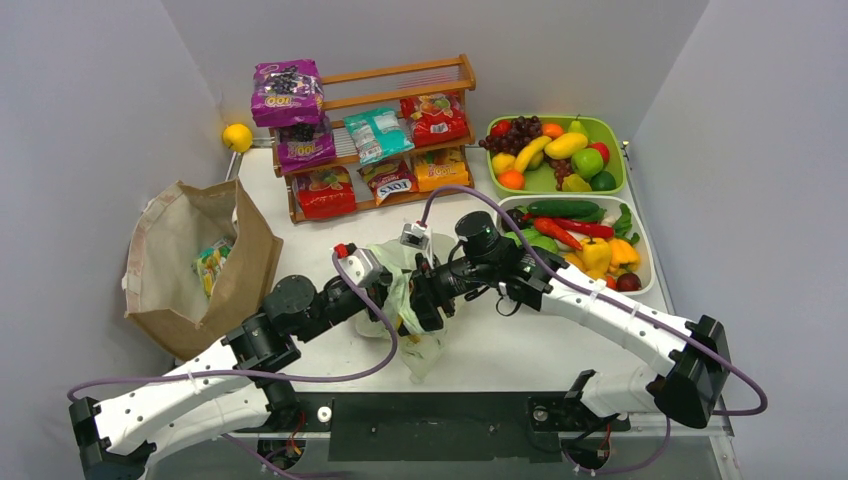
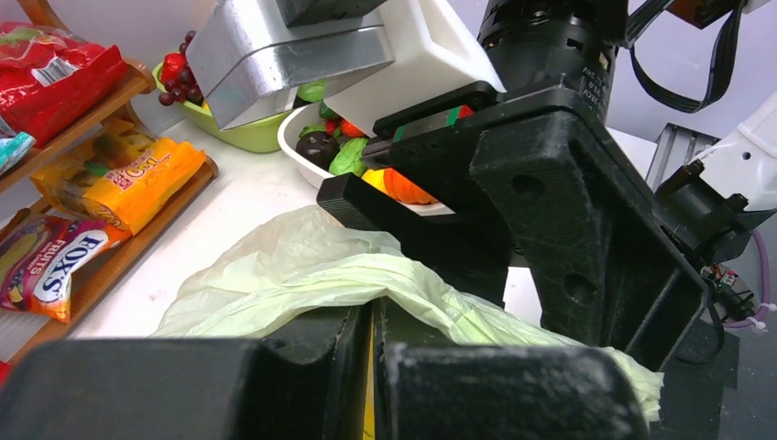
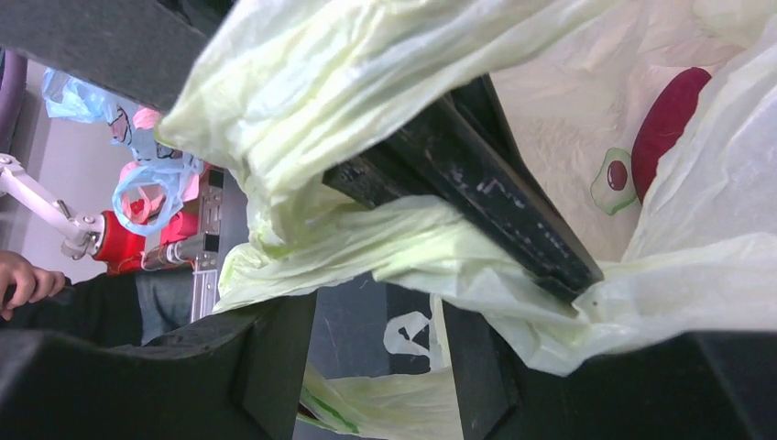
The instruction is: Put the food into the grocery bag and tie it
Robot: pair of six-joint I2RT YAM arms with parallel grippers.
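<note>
The pale green grocery bag is held up over the table between my two arms. My left gripper is shut on a strip of the bag's film; in the left wrist view its jaws meet with the film coming out over the tips. My right gripper is right against it and open; in the right wrist view its jaws stand apart with bag film draped across them. One left finger crosses that view. A red food piece shows through the bag.
A wooden shelf of snack packets stands at the back. A green tray of fruit and a white tray of vegetables are at the right. A brown paper bag stands at the left, with a yellow ball behind it.
</note>
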